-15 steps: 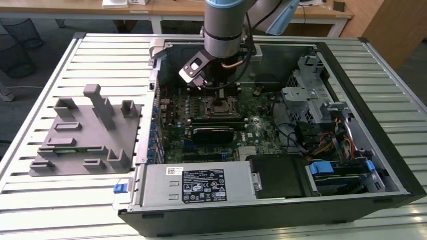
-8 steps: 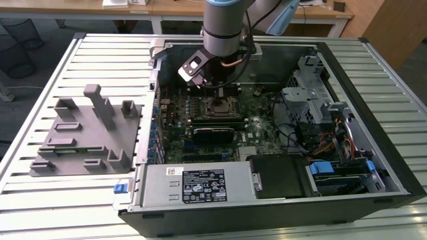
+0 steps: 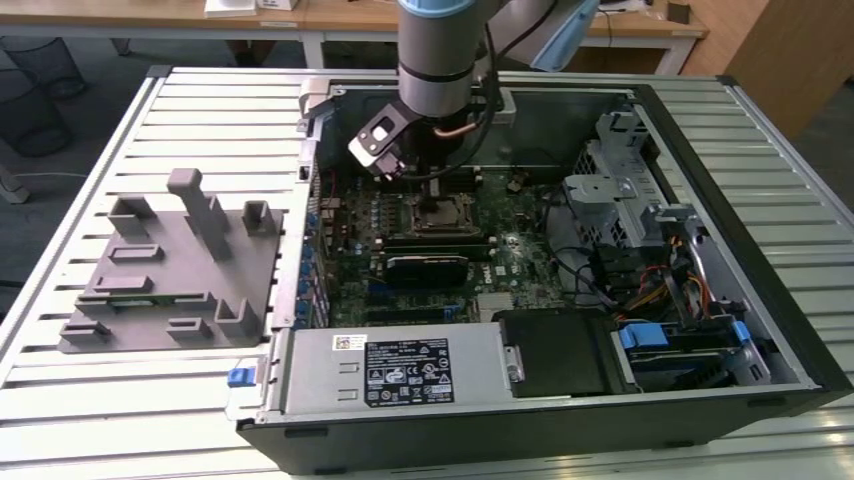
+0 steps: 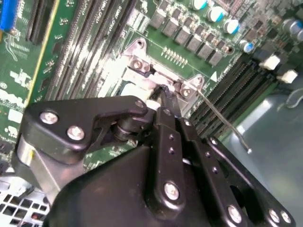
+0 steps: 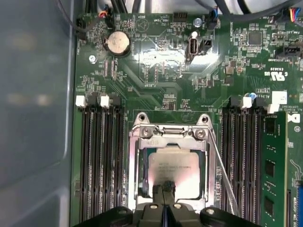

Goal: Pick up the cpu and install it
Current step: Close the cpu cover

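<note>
Found cpu [image 5: 173, 168] flat in socket [image 5: 136, 170], lever [image 5: 221, 175] sprung free to admit it; found pincer [image 5: 163, 190] clenched tip-to-tip over cpu's edge, grasping nothing, seemingly pressing it home rather than carrying.

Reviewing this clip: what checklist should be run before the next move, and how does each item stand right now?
1. The cpu lies inside the socket frame: ok.
2. The cpu is seated flat and fully down: cannot tell.
3. The gripper is centred over the cpu's near edge, fingers closed together with nothing between them: ok.
4. The socket lever stands apart from the gripper: ok.
5. The memory slots on either side are untouched by the gripper: ok.
6. The grey fixture tray sits outside the case, away from the arm: ok.
</note>
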`<state>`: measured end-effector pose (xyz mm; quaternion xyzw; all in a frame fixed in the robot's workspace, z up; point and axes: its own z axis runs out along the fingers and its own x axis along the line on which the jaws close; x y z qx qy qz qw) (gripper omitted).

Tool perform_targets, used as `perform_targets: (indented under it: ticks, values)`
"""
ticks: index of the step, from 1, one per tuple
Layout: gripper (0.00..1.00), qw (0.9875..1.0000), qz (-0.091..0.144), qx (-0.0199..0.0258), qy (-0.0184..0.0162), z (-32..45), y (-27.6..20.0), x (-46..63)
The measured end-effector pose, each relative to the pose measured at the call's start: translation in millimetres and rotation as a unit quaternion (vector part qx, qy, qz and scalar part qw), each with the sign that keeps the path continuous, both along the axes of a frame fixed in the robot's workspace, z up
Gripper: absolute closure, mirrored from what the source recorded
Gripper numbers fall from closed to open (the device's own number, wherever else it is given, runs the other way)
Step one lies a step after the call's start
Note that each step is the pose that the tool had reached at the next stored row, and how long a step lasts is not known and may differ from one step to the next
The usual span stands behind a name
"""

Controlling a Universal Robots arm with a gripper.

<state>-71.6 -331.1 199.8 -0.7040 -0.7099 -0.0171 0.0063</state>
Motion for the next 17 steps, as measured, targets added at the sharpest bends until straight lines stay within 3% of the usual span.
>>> perform_targets:
  ticks: [6,13,17]
  values:
    - [0.89,1.0000,0.000,0.0007,0.0001,0.6,0.0,3.0]
    - [0.89,1.0000,0.000,0.0009,0.0000,11.3,0.0,3.0]
    - [0.89,1.0000,0.000,0.0009,0.0001,11.9,-1.2,3.1]
